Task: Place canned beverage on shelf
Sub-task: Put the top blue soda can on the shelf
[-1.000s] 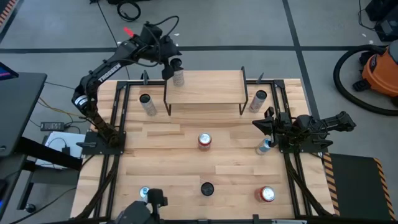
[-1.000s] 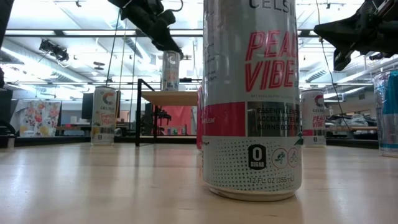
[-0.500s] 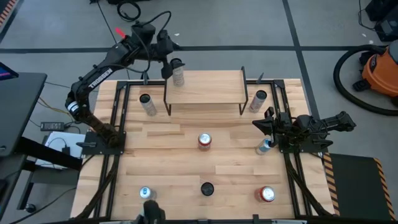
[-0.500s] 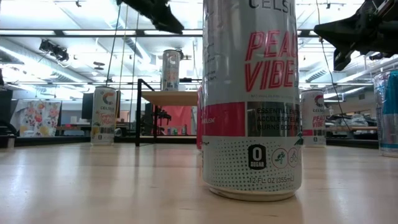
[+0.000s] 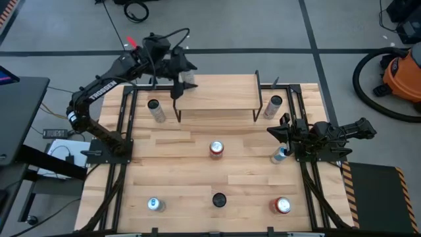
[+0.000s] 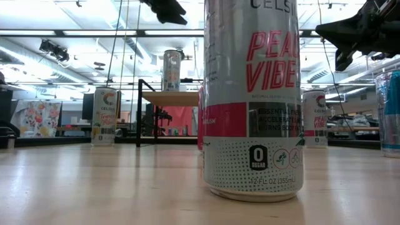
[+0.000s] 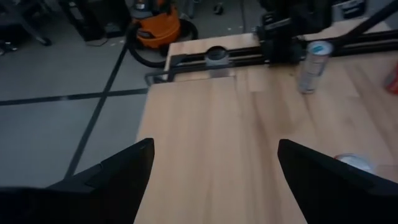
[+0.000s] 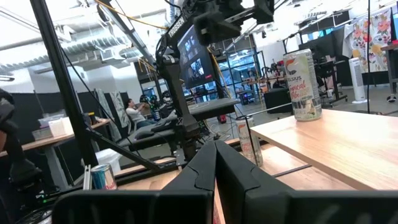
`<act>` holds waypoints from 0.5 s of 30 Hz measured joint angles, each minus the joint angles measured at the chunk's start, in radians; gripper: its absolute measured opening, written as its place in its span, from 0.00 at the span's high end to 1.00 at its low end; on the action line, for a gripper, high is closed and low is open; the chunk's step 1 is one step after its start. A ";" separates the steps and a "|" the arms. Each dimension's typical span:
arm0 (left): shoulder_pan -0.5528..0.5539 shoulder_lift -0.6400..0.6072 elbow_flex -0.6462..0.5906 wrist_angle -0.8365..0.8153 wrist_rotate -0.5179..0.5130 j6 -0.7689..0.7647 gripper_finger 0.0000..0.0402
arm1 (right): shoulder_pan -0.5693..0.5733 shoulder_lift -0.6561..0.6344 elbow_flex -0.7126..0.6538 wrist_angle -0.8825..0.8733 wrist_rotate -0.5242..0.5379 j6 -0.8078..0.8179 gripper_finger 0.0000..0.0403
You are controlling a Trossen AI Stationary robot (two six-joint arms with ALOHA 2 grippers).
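Note:
The shelf (image 5: 217, 92) stands at the table's far middle. A silver canned beverage (image 6: 171, 70) stands upright on the left end of its top board; in the high view my left arm mostly covers it. My left gripper (image 5: 183, 74) hovers open above that can and touches nothing; in the low view my left gripper (image 6: 167, 9) is well clear of the can's top. Its two fingers (image 7: 124, 171) spread wide over the shelf board (image 7: 205, 137). My right gripper (image 5: 275, 131) waits shut at the table's right edge, fingers together (image 8: 216, 168).
Several more cans stand on the table: one on each side of the shelf (image 5: 156, 108) (image 5: 273, 105), a red one in the middle (image 5: 216, 148), a blue one by my right gripper (image 5: 279, 155), three along the near edge (image 5: 219, 199). Black rails (image 5: 125, 131) run down both sides.
My left gripper has risen from beside the can's top and moved toward the table's near side, staying open. The can has kept standing on the shelf's left end.

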 joint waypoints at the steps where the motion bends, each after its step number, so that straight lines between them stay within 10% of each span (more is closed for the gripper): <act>1: -0.014 0.000 0.000 -0.002 0.000 -0.009 0.12 | 0.000 0.000 0.000 0.000 0.000 0.000 0.96; 15: -0.239 0.000 0.000 -0.016 -0.048 -0.041 0.12 | 0.000 0.000 0.000 0.000 0.000 0.000 0.96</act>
